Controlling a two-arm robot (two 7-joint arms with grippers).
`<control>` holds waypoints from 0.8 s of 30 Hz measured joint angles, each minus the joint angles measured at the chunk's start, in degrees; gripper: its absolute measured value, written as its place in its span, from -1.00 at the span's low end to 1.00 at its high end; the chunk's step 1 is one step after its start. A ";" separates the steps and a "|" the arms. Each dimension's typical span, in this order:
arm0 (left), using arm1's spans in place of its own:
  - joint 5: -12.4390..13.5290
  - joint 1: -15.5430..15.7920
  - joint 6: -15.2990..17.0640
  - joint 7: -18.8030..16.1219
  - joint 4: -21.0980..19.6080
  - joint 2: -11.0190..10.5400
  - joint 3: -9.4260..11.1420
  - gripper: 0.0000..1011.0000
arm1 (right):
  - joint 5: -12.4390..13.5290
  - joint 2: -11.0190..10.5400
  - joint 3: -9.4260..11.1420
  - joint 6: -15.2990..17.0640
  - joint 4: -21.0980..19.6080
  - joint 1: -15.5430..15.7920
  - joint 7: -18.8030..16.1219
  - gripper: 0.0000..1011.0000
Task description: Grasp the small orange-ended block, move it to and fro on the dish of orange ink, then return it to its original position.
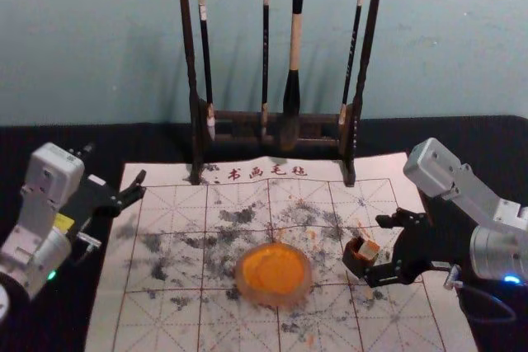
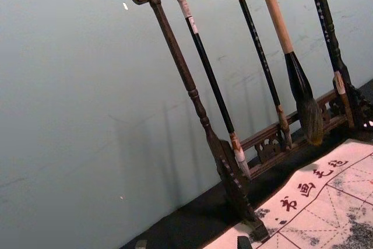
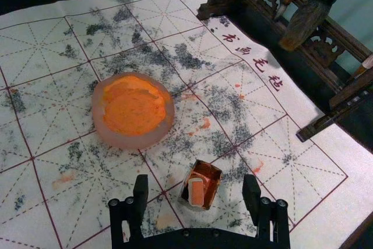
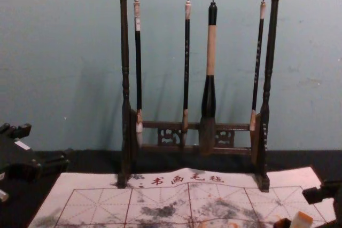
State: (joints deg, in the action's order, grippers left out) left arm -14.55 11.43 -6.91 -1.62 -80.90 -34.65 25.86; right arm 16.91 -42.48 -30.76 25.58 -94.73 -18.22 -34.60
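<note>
Reaching in over the mat (image 1: 165,319) from the robot's right with the right gripper (image 1: 378,249), wide open. Spread to either side of the block (image 3: 196,193) in the right wrist view, apart from it on both sides. As for the block: sitting in the small box (image 3: 213,173), tilted a little, poking out above the rim with its orange end up. Near the box, but apart from it, toward the robot's left: on the mat with the dish (image 3: 131,141), spread inside with orange ink (image 1: 274,269). Parked over by the mat's left edge with the left gripper (image 1: 115,164), also open. Farther back, hung with four brushes (image 4: 211,52) on the rack (image 4: 125,52).
</note>
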 joint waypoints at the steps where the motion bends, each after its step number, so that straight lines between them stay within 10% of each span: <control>1: 0.00 0.00 0.00 0.00 0.00 0.00 0.00 0.98 | 0.00 0.00 0.00 0.00 0.00 0.00 0.00 0.98; 12: 0.00 0.00 0.00 0.00 0.00 0.00 0.00 0.98 | -0.54 0.46 1.02 -1.49 -0.93 1.00 2.20 0.98; 24: 0.00 0.00 0.00 0.00 0.00 0.00 0.00 0.98 | -3.86 5.72 9.47 -10.08 -4.06 9.24 19.18 0.98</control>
State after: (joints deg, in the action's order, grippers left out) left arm -14.55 11.43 -6.91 -1.62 -80.90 -34.65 25.86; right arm 13.05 -36.76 -21.29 15.50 -98.79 -8.98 -15.42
